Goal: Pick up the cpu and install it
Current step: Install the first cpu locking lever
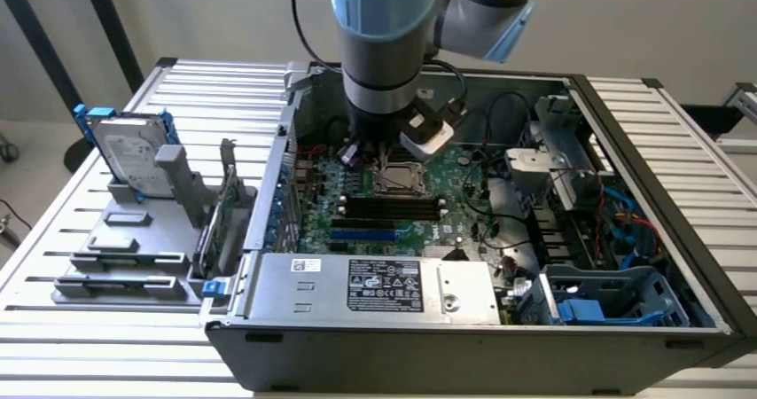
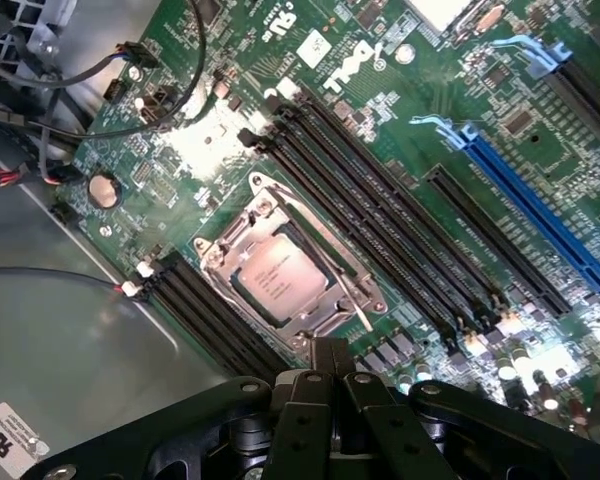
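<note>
The cpu (image 2: 280, 277) sits in its socket (image 2: 290, 275) on the motherboard (image 2: 380, 120); the claw (image 2: 330, 385), closed and empty, hovers just beside it, best kept clear of the frame.

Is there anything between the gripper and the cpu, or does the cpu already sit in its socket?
Nothing visible stands between them. The cpu already lies in the socket frame on the motherboard, its metal top uncovered. The gripper is shut, holds nothing and hangs just beside the socket's edge.

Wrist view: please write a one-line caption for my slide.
Shut end effector poised beside the motherboard socket frame, where the cpu already sits.
</note>
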